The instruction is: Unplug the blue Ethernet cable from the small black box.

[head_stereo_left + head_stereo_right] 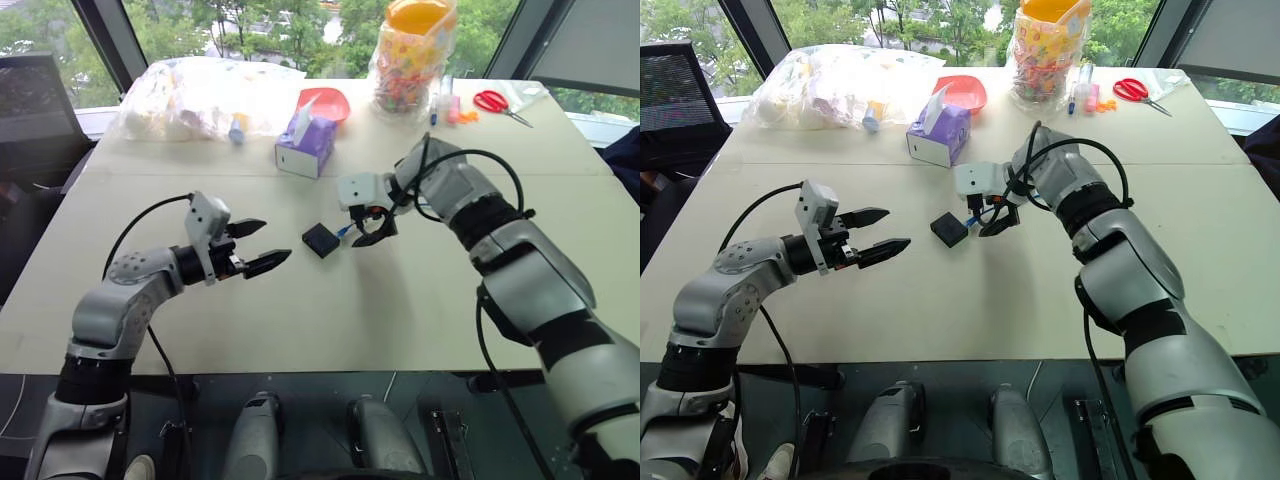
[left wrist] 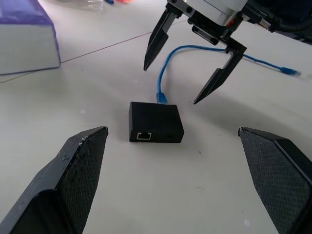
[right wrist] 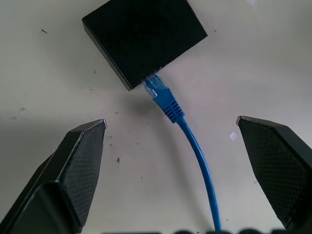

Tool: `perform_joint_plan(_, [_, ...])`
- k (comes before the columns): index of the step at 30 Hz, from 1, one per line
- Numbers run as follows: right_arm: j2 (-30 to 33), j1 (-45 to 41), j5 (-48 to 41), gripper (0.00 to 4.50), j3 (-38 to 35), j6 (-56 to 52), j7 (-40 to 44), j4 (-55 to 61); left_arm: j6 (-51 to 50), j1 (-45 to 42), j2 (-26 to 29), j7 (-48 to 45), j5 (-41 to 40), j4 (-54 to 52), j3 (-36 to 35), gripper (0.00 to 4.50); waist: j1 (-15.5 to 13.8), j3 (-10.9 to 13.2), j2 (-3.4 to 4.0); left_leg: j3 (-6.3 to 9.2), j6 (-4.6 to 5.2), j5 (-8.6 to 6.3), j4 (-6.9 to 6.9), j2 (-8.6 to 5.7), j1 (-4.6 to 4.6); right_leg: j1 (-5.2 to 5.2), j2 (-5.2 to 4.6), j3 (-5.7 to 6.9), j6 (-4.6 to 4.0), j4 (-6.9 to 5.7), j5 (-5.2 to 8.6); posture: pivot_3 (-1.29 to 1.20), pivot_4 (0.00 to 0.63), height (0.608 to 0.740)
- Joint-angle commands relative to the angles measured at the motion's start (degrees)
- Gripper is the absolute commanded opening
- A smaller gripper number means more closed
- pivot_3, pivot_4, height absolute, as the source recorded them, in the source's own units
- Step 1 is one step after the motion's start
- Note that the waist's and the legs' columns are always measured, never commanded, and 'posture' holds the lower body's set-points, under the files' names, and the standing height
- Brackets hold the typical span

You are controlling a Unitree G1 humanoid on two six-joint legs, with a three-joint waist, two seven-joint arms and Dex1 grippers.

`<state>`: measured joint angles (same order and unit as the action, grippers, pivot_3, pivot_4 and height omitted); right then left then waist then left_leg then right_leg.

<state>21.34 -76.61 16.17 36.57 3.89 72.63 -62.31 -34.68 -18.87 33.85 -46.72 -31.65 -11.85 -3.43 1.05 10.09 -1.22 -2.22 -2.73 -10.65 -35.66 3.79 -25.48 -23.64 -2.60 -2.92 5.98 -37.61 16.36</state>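
The left pincer (image 1: 266,245) hovers released, facing the box (image 1: 321,240), which lies flat on the surface (image 1: 400,300). Light and likely to slide, it needs pinning. Beyond, the right pincer (image 2: 187,73) hangs spread over the limp cable (image 3: 197,151); grasp its stiff plug (image 3: 163,100).

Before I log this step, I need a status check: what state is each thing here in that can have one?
blue Ethernet cable: plugged into the box, lying slack on the table.
small black box: flat on the table, one port taken, another free.
right gripper: jaws open, poised above the cable just behind the plug, holding nothing.
left gripper: jaws open, empty, facing the box.
purple tissue box: open, a tissue sticking up.
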Motion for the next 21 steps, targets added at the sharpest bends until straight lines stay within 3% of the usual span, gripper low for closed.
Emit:
perform_joint_plan(1, [-3.2,-3.8,4.4,4.5,0.9,4.3,-0.3,-6.0,0.6,0.7,0.6,1.4,-0.3,-3.6,-2.3,4.47,0.1,0.0,0.0,0.0,0.0,0.0,0.0,0.0,0.01,-0.01,0.0,0.0,0.0,-0.01,0.0,0.0,0.15,0.735])
perform_joint_plan(8, [-8.6,-5.8,10.5,4.5,1.5,8.0,-1.9,-11.6,0.3,3.6,0.6,3.1,-0.5,-6.5,-3.3,4.47,0.2,0.0,0.01,0.0,-0.02,0.0,0.02,0.01,0.07,-0.05,0.0,0.0,0.0,-0.19,0.0,0.0,0.15,0.735])
perform_joint_plan(12, [-11.5,-6.1,12.6,3.22,1.1,8.5,-3.1,-12.9,0.1,4.7,0.6,4.4,-0.8,-7.9,-4.0,4.5,0.9,0.0,0.0,0.01,-0.08,0.04,0.01,0.01,0.16,-0.05,0.01,-0.01,-0.01,-0.37,0.01,0.0,0.15,0.735])
perform_joint_plan(18, [-12.5,-5.3,15.0,0.16,0.9,8.8,-5.1,-13.9,-0.4,4.9,0.9,5.2,-1.1,-8.6,-4.6,4.5,1.7,0.0,-0.01,0.08,-0.17,0.09,-0.01,0.01,0.26,-0.02,0.03,0.0,-0.07,-0.51,0.04,0.0,0.15,0.735])
perform_joint_plan(21, [-11.9,-4.4,16.0,0.07,0.7,9.8,-8.5,-13.1,-1.8,4.0,0.0,6.0,-3.0,-8.8,-5.2,4.5,1.7,0.0,-0.01,0.08,-0.17,0.09,-0.02,0.01,0.27,-0.01,0.03,0.0,-0.09,-0.5,0.05,0.0,0.15,0.735])
